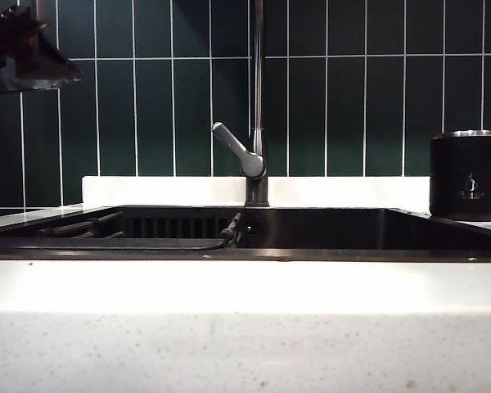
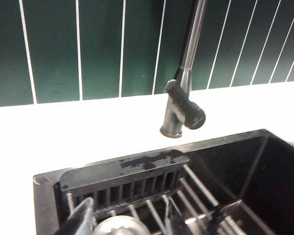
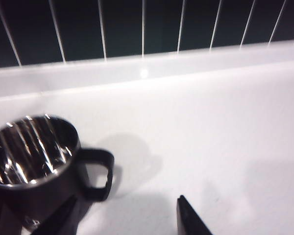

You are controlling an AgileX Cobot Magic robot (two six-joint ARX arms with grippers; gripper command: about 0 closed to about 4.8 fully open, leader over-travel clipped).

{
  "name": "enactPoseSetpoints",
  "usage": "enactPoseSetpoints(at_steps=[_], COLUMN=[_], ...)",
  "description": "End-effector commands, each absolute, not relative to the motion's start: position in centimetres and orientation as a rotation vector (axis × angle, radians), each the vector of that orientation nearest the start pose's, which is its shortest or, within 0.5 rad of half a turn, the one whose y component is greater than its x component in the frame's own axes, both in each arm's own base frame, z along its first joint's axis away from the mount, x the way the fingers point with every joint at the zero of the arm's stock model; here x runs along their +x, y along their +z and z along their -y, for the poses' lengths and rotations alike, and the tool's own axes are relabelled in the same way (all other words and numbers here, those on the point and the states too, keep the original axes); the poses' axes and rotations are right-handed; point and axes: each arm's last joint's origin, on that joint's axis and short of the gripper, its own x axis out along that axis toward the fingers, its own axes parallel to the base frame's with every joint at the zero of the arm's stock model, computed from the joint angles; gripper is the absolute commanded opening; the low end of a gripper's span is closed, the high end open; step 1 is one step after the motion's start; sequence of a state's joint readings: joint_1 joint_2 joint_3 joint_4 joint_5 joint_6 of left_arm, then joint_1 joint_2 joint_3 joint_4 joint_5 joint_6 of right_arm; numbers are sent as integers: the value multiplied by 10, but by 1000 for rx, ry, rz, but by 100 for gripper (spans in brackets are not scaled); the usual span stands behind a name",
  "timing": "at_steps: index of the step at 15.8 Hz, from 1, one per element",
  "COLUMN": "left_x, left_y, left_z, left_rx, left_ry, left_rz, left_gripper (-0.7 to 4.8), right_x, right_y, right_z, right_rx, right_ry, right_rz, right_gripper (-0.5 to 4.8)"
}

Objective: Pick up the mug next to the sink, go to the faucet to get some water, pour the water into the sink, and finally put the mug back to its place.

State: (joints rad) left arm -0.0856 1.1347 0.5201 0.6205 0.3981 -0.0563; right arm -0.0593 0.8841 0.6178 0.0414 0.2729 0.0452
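On the white worktop [image 1: 245, 327], at the right end of the sink [image 1: 327, 229], the mug [image 1: 466, 175] is seen standing upright, untouched, in the exterior view.

The right claw [image 3: 132, 218] is seen only in its wrist view, where 2 dark fingertips [image 3: 191, 220] are spread wide with bare worktop [image 3: 225, 137] between them; it is open and grips nothing. The mug [image 3: 36, 166] is placed just ahead of this claw and off to one side, beside the one fingertip rather than between the 2. Its handle [image 3: 99, 174] is turned toward the gap, and its shiny inner wall is shown from above. No contact between claw and mug can be made out.

The left claw [image 2: 147, 220] is held over the sink [image 2: 255, 171], above the rack bars [image 2: 196, 191]. Its 2 fingertips [image 2: 81, 220] are parted, and nothing is gripped; a round metal piece, too cut off to be identified, is seen below the gap. The faucet [image 2: 183, 83] is found ahead of this claw and well apart from it, rooted on the worktop [image 2: 88, 132] behind the basin, with its lever [image 2: 186, 104] pointed toward the claw. A dark part of an arm [image 1: 24, 49] is shown high on the left of the exterior view.

No stream is seen at the faucet [image 1: 258, 106].
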Motion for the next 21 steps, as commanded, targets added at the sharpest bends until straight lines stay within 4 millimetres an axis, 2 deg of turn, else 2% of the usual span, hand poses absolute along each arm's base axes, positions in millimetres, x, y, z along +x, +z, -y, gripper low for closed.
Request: enactPoseSetpoints(at_steps=[1,3,5,10,21], left_x=[242,253,262,271,276], left_y=[247,239,236,250,254], left_z=[32,33,34,35,36], left_rx=[18,16,27,50,47], left_ry=[-483,-485,-493,-492,-492], left_rz=[-3,-42,-60,-19,-18], left_gripper=[190,219,219,219,219], right_x=[215,230,245,265,288], right_y=[270,258,245,222,205], right_z=[21,22,22,23,27], right_rx=[32,33,27,-75,-76], right_ry=[-297,-273,-249,-237,-295], right_rz=[-235,-265,-287,-344,-255], right_gripper=[271,271,271,270,270])
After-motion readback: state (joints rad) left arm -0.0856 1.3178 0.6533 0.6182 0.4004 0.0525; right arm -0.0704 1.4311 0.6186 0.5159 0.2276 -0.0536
